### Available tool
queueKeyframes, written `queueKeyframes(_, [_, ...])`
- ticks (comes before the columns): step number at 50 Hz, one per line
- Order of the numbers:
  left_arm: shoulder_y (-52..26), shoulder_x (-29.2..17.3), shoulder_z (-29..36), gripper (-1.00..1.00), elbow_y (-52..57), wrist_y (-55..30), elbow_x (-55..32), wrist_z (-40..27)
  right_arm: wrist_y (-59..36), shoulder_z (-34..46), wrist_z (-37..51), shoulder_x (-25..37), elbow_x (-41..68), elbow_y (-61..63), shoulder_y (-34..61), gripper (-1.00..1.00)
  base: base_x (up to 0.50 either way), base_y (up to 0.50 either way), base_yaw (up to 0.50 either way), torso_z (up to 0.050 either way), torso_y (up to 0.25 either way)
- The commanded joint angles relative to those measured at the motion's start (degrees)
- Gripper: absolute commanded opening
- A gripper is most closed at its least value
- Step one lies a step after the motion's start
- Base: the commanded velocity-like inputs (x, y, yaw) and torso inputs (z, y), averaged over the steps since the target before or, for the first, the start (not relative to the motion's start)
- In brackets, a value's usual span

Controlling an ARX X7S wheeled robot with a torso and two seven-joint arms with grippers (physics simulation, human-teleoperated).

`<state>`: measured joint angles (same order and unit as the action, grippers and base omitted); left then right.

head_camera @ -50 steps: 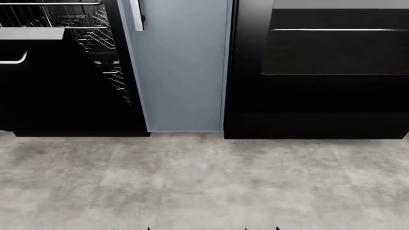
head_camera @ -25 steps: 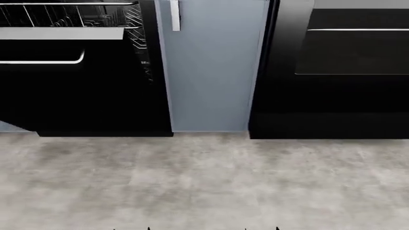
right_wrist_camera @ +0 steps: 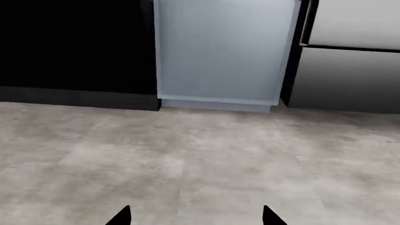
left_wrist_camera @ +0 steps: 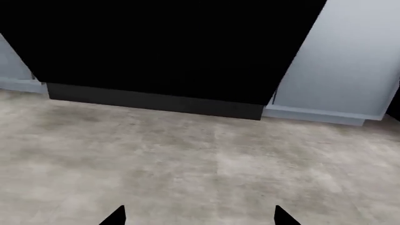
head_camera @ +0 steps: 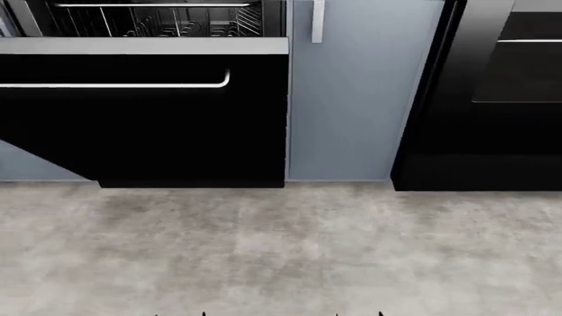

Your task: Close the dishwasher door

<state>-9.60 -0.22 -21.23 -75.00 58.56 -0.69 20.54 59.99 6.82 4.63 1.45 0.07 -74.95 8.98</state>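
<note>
Nearest to me were my own fingertips. On my left gripper [left_wrist_camera: 196, 216] the two dark tips stood well apart at the edge of its wrist view, spread and holding nothing; my right gripper [right_wrist_camera: 194, 215] showed the same in its own view, tips apart over bare floor [head_camera: 281, 250]. Neither was touching anything. In the head view only small dark points showed at the lower edge.

Past the floor came the dishwasher door [head_camera: 145, 125], a glossy black panel with a silver-grey top strip and a thin silver bar handle [head_camera: 114, 84]. It hung ajar, its top leaning out from the cabinet front so that the wire racks [head_camera: 158, 20] showed above the strip. Just beside it stood the narrow grey-blue cabinet door [head_camera: 347, 112], and beyond that the black oven [head_camera: 491, 112].

What had changed was my view, not the door. A second before, the door sat cut off at the left edge of the head view; half a second on it had slid toward the middle, and now it filled most of the left half, with the oven pushed to the right edge. I judged I was lining up squarely with the door, which was not yet closed. The reach and push were yet to come.
</note>
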Motion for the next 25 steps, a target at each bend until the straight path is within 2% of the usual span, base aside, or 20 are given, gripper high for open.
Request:
queueKeyframes(1, [0.00,0.01,-0.05,1.00,0.00,0.00,-0.02,0.06,0.00,-0.09,-0.11,-0.01,0.00,0.01,0.01,1.00,0.00,0.50,0.00,0.000,0.000])
queueKeyframes(25, [0.01,0.00,0.04,1.00,0.00,0.05,0.02,-0.08,0.00,0.24,0.22,0.05,-0.03,-0.01,-0.02,1.00,0.00,0.50,0.00,0.000,0.000])
